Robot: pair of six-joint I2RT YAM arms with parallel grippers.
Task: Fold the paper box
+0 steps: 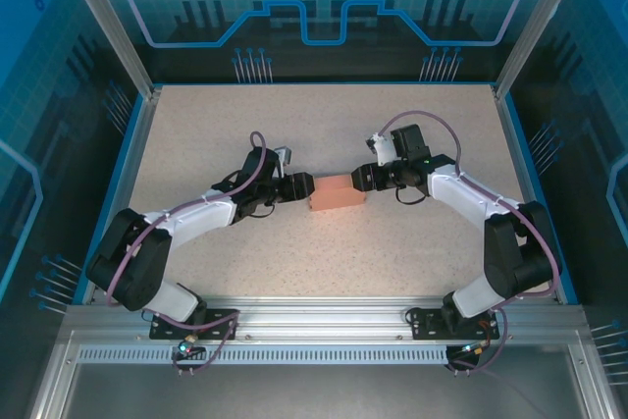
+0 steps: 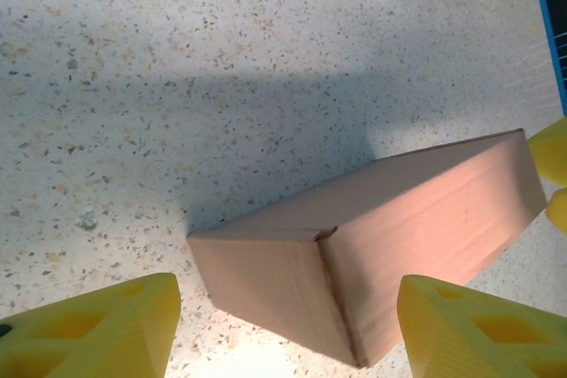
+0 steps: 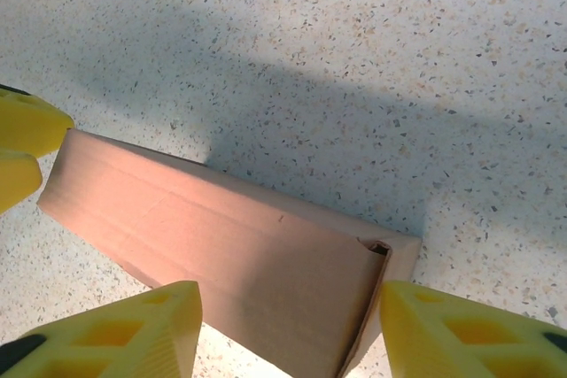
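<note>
The paper box [image 1: 337, 194] lies mid-counter [image 1: 294, 115], between the arms: the left end effector [image 1: 306, 186] at its left end, the right end effector [image 1: 361, 180] at its right (each straddling one end).

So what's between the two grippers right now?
The paper box lies between the left gripper and right gripper, one end toward each, clearest from the top camera.
</note>
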